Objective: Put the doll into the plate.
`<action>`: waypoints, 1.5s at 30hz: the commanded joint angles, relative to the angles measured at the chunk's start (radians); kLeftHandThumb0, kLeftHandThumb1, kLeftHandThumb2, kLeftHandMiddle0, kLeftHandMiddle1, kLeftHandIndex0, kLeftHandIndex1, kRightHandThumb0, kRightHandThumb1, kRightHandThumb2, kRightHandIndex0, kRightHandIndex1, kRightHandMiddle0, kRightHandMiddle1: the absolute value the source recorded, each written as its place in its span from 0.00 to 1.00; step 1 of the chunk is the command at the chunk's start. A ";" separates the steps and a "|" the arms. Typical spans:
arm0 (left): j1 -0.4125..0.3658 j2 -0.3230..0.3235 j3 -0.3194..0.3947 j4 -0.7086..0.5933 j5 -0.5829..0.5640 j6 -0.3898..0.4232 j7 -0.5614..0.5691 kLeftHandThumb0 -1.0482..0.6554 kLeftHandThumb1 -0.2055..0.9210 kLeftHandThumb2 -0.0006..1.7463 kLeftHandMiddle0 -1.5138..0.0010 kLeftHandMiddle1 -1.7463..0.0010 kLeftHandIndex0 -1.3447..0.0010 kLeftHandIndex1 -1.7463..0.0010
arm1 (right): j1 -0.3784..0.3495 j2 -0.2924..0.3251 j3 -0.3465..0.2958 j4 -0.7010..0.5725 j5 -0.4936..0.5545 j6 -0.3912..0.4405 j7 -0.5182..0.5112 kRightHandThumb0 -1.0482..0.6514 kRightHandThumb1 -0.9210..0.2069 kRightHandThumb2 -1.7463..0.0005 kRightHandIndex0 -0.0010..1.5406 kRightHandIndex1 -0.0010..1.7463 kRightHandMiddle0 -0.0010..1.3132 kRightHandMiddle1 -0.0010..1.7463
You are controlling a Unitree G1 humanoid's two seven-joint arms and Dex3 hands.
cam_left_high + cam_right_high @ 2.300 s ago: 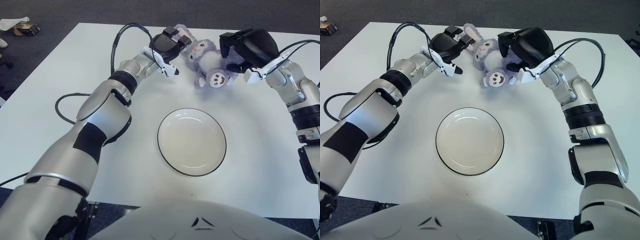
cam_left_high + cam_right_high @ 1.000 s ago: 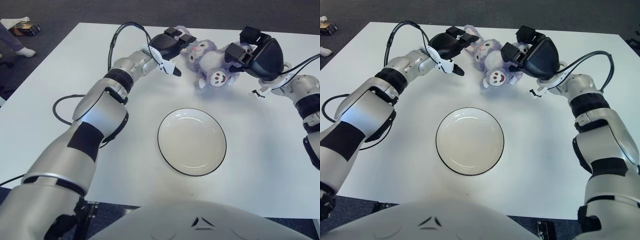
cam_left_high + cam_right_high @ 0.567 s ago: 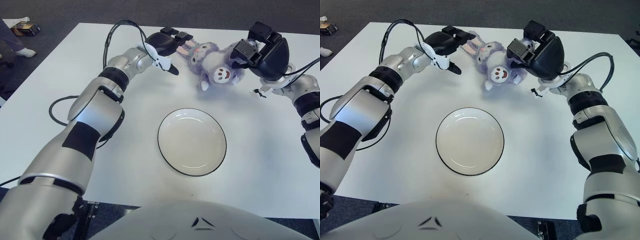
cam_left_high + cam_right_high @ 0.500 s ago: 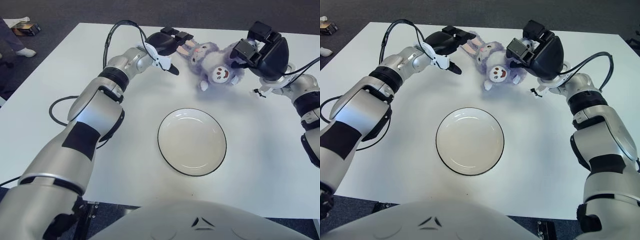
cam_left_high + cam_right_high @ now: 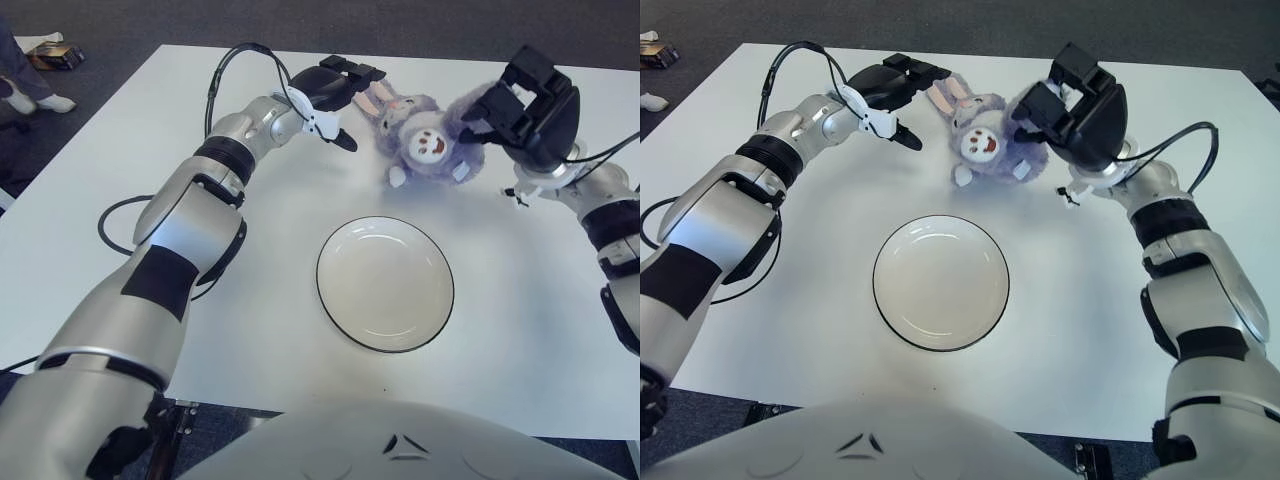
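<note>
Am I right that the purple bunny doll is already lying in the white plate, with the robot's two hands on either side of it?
Not quite. The doll is not in the plate; it is on the table beyond the plate, which holds nothing, as the left eye view shows. The rest holds: the left hand is at its left and the right hand grips its right side.

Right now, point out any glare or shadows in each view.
Left eye view: soft highlights curve along the far inner rim of the plate, and the doll casts a faint shadow on the table. Right eye view: the same highlights on the plate, no harsh glare.
</note>
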 commanded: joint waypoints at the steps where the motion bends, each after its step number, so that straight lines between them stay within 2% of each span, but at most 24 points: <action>1: 0.007 0.008 0.003 -0.006 -0.002 0.003 -0.009 0.00 0.90 0.08 0.96 0.77 1.00 0.77 | 0.031 -0.039 -0.038 -0.039 0.070 -0.012 0.049 0.61 0.76 0.09 0.52 1.00 0.44 0.98; 5: 0.008 0.009 -0.003 -0.005 0.005 0.005 -0.001 0.00 0.90 0.09 0.96 0.77 1.00 0.77 | -0.002 0.003 -0.046 -0.050 0.096 -0.020 0.047 0.61 0.82 0.04 0.56 1.00 0.50 0.96; 14: 0.010 0.012 -0.015 -0.005 0.021 0.007 0.024 0.00 0.89 0.09 0.97 0.77 1.00 0.78 | 0.020 0.006 -0.055 -0.072 0.110 -0.086 -0.019 0.61 0.83 0.04 0.56 1.00 0.51 0.94; 22: 0.010 0.006 -0.025 -0.003 0.027 -0.006 0.037 0.00 0.90 0.09 0.97 0.78 1.00 0.80 | 0.058 -0.005 -0.080 -0.102 0.168 -0.159 0.052 0.61 0.82 0.04 0.57 1.00 0.49 0.96; 26: 0.008 0.000 -0.023 -0.002 0.017 -0.024 0.016 0.00 0.90 0.09 0.97 0.78 1.00 0.81 | 0.115 -0.033 -0.116 -0.130 0.215 -0.196 0.113 0.61 0.78 0.07 0.54 1.00 0.46 0.96; 28: 0.006 -0.005 -0.024 -0.002 0.015 -0.032 0.001 0.00 0.90 0.09 0.98 0.79 1.00 0.83 | 0.120 -0.001 -0.125 -0.138 0.215 -0.170 0.115 0.61 0.75 0.10 0.52 1.00 0.45 0.95; 31: 0.002 -0.011 -0.026 -0.004 0.012 -0.040 -0.023 0.00 0.90 0.09 0.99 0.81 1.00 0.86 | 0.110 0.087 -0.119 -0.173 0.177 -0.077 0.107 0.61 0.74 0.11 0.52 1.00 0.47 0.93; 34: -0.003 -0.019 -0.028 -0.006 0.009 -0.048 -0.055 0.00 0.92 0.09 0.99 0.86 1.00 0.91 | 0.118 0.052 -0.130 -0.167 0.147 -0.057 0.047 0.61 0.76 0.10 0.52 1.00 0.49 0.91; 39: -0.016 -0.033 -0.039 -0.011 0.019 -0.062 -0.071 0.00 0.93 0.09 1.00 0.91 1.00 0.96 | 0.118 0.067 -0.136 -0.167 0.158 -0.070 0.023 0.61 0.76 0.09 0.52 1.00 0.49 0.93; 42: -0.022 -0.040 -0.046 -0.015 0.023 -0.074 -0.073 0.00 0.93 0.09 1.00 0.93 1.00 0.98 | 0.116 0.071 -0.137 -0.164 0.176 -0.102 0.031 0.61 0.77 0.08 0.53 1.00 0.48 0.95; 45: -0.027 -0.048 -0.046 -0.018 0.020 -0.085 -0.088 0.00 0.93 0.09 0.99 0.94 1.00 0.99 | 0.134 0.048 -0.150 -0.170 0.210 -0.143 0.079 0.61 0.77 0.08 0.53 1.00 0.47 0.95</action>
